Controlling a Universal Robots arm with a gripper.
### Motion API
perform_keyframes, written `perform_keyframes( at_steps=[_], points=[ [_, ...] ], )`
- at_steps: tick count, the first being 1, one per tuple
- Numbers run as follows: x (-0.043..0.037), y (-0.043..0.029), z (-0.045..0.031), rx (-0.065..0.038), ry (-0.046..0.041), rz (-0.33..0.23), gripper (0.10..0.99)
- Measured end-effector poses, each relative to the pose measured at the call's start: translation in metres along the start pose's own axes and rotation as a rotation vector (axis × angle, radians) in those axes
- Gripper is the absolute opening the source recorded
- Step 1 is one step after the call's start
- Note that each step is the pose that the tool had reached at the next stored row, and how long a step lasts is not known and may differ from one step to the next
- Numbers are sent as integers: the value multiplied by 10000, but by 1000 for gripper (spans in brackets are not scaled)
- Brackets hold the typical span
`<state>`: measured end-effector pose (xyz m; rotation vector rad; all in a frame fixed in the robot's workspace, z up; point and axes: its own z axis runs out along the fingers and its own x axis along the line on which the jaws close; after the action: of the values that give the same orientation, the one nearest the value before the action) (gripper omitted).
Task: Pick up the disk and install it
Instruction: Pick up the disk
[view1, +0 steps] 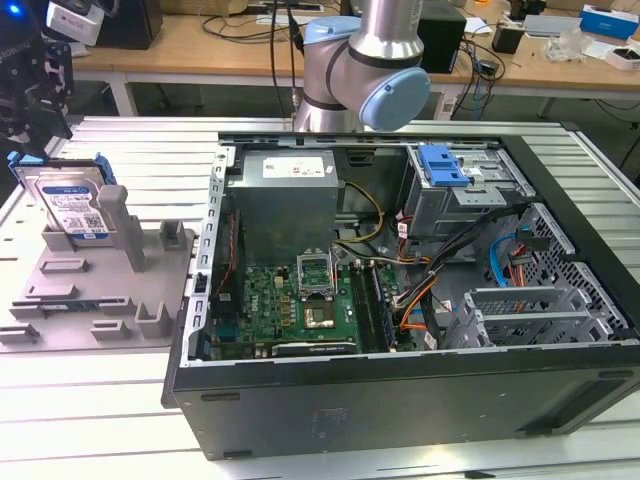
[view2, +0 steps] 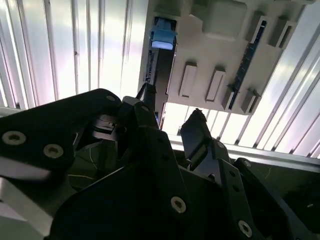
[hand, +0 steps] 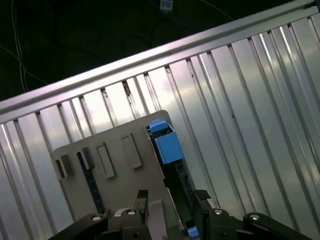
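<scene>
Broadly, a ribbed metal table carries everything. An open computer case takes up its middle and the side towards the exterior view's right, and the arm rises behind the case's far edge. A grey tray lies near the table's edge on the exterior view's left. The disk stands on edge in a slot at the tray's far corner, outside the case. The gripper hangs just above the disk. In the first wrist view its fingers are spread apart, one on either side of the disk's thin blue-framed edge and not closed on it.
</scene>
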<state>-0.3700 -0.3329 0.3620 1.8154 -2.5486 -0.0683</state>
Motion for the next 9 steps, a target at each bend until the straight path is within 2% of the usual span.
perform_keyframes(
  at_steps=[1,2,7,9],
  points=[
    [-9,3,1,-1,5,-83,482],
    [-27,9,1,8,47,-215,482],
    [-27,9,1,11,53,-223,482],
    [-61,21,2,14,61,-281,482]
  ],
)
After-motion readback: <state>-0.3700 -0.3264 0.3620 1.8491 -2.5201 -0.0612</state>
